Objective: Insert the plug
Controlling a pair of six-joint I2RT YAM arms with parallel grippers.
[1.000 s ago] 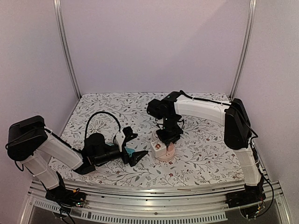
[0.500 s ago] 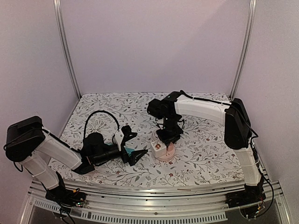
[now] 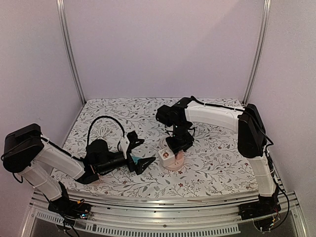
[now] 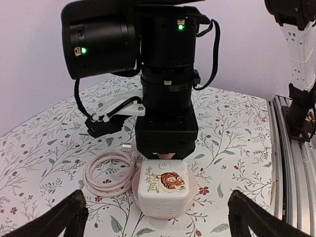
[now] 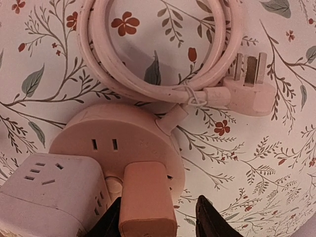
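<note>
Right gripper point(image 5: 157, 217) around one plug point(image 5: 146, 200)

A pale pink plug point(image 5: 146, 203) stands upright on the round pink socket base point(image 5: 118, 143), pressed against a white cube adapter point(image 4: 163, 189) bearing a tiger picture.

Cut off at the bottom edge of the right wrist view: right gripper point(image 5: 157, 219) fingertips and lower end of pink plug point(image 5: 146, 202). White cube adapter point(image 5: 49, 195) cropped at lower left; round socket base point(image 4: 139, 183) mostly hidden beneath it in left wrist view
</note>
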